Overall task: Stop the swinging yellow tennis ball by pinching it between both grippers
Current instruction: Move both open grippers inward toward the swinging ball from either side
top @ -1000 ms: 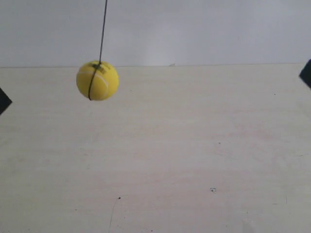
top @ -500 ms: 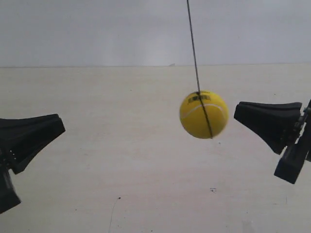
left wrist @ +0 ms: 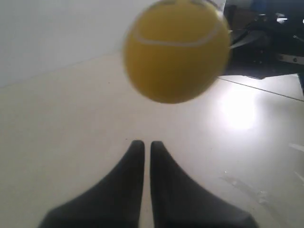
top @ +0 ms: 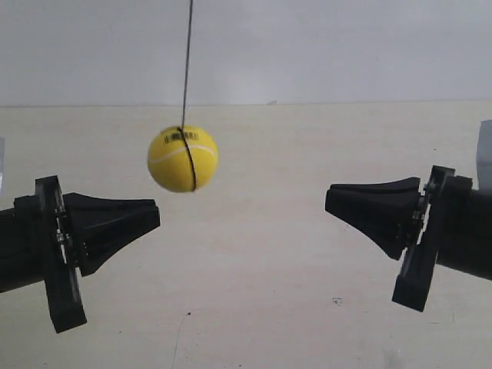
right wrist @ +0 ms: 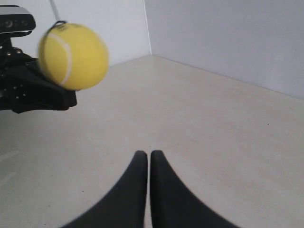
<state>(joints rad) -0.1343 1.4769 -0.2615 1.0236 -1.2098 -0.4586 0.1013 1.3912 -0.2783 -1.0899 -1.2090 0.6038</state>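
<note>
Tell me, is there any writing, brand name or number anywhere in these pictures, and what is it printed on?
Small dark print near the top of the yellow tennis ball, exterior view: too small and blurred to read.
Same ball in both wrist views: motion-blurred, no print shows.
Left gripper, right gripper, table and wall: no lettering visible.
</note>
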